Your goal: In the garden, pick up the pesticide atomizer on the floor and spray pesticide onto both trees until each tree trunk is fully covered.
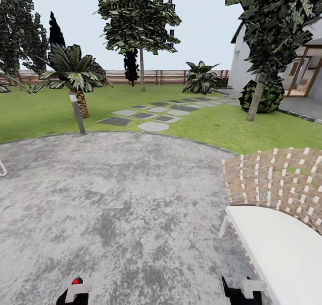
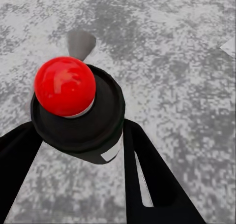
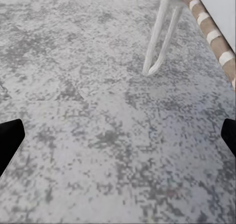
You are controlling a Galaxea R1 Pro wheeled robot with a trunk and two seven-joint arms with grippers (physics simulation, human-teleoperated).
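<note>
The pesticide atomizer point(image 2: 78, 116), a black bottle with a red tip and a white band, sits clamped between the two black fingers of my left gripper point(image 2: 78, 138). In the head view its red tip point(image 1: 77, 281) pokes up from the left gripper point(image 1: 75, 292) at the bottom edge. My right gripper point(image 1: 243, 291) is low at the bottom right; the right wrist view has it point(image 3: 118, 140) open and empty over grey paving. One tree point(image 1: 142, 70) stands far off mid-lawn by the fence. The other tree's trunk point(image 1: 255, 100) rises at the right near the house.
I stand on a grey paved patio point(image 1: 116, 197) edged by lawn point(image 1: 40, 112). A wicker chair point(image 1: 273, 180) with a white cushion point(image 1: 286, 247) is close on my right, its white leg point(image 3: 160, 32) near the right gripper. A lamp post point(image 1: 77, 112), a palm point(image 1: 81, 103) and stepping stones point(image 1: 153, 126) lie ahead.
</note>
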